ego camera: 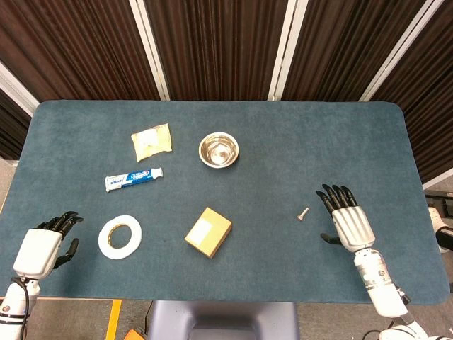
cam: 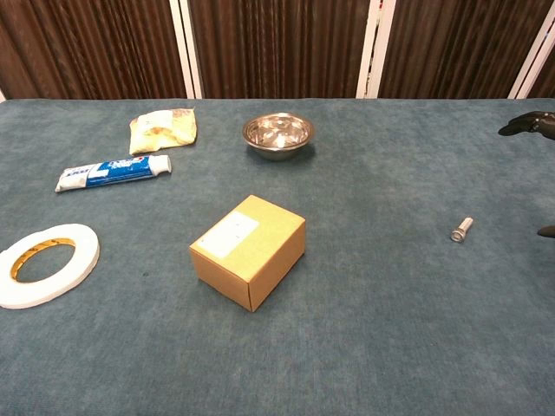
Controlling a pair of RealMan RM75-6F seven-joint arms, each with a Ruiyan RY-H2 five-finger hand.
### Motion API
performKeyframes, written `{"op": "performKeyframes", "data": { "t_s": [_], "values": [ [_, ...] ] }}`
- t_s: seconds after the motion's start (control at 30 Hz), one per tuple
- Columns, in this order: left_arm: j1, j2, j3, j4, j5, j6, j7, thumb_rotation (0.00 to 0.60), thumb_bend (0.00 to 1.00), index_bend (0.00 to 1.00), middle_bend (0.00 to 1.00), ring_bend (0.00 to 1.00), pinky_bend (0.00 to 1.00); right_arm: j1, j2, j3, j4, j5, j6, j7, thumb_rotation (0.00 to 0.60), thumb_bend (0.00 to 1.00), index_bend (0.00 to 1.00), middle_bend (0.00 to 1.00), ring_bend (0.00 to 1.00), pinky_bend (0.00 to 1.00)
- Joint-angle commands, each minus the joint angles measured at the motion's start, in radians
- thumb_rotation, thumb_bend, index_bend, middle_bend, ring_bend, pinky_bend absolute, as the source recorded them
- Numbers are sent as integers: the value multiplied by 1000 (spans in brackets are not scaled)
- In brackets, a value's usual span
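Blue table [ego camera: 283,142] | bolt [ego camera: 304,213] just left of right hand [ego camera: 348,219] | fingers spread, holding nothing

Blue-and-white toothpaste tube [ego camera: 134,178], white tape roll [ego camera: 119,236], brown box [ego camera: 208,231], yellow packet [ego camera: 151,141], silver bowl [ego camera: 219,150], teal table [ego camera: 283,134].

Our head view looks steeply down from above the near edge, taking in the whole table [ego camera: 283,142] out to the curtained wall. Our chest view sits low and closer, tilted down across the table toward that wall. Both share the cardboard box [ego camera: 208,232] [cam: 248,250] and what lies around it.
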Motion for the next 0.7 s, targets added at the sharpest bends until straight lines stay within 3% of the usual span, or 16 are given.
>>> {"op": "performKeyframes", "data": {
  "t_s": [0.03,0.27,0.4,0.47,0.63,0.7],
  "values": [
    [1,1,0,-2,0,1,2,600,459,307,252,374,538,0,-1,1,1,2,-1,0,600,180,213,134,0,46],
    [-2,1,4,-1,10,0,3,600,459,308,253,374,538,2,0,6,-2,1,-1,-7,600,180,214,144,0,47],
    [-1,1,2,0,-1,-6,-2,600,459,308,253,374,537,9,-4,12,-1,-2,-3,-12,600,180,231,258,29,123],
    [0,2,-1,-4,-3,-1,-5,600,459,308,252,374,538,12,-6,13,-1,-5,-4,-21,600,180,243,330,98,192],
    [-3,-1,4,-3,13,-1,1,600,460,308,252,374,537,28,-3,18,-1,8,-31,-55,600,204,302,713,547,557],
    [-5,-2,6,-2,11,-9,6,600,459,308,252,374,538,43,9,25,-14,35,-66,-80,600,250,332,809,636,614]
  ]
}}
